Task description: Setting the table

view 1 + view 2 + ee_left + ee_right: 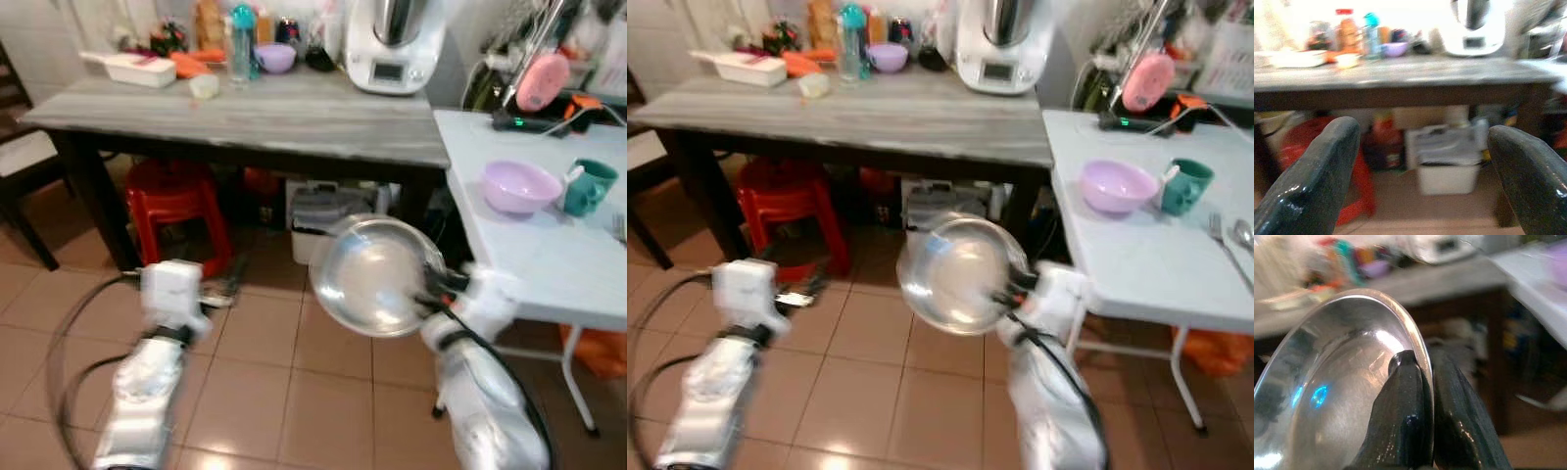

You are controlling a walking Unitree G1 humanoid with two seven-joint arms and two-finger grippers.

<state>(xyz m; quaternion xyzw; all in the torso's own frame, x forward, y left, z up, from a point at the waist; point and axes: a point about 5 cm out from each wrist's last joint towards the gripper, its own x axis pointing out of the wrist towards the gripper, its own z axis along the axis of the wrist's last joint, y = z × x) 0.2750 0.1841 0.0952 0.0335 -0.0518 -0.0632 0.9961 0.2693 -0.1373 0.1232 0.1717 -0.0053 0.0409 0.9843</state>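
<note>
A white surface (pixel 549 255) at the right of the frame carries a lilac bowl (pixel 517 186). At centre, a steel plate (pixel 372 276) is gripped by its rim in the clenched right pincer (pixel 437 290), above the floor. At lower left, the left pincer (pixel 223 290) is held released.

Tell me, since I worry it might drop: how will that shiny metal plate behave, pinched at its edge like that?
The metal plate looks rigid and thin, so probably light and unlikely to bend. Its polished surface seems slippery, and the right gripper pinches just its rim, so it could pivot or slide out. If dropped on the tiled floor it would likely clatter rather than break.
</note>
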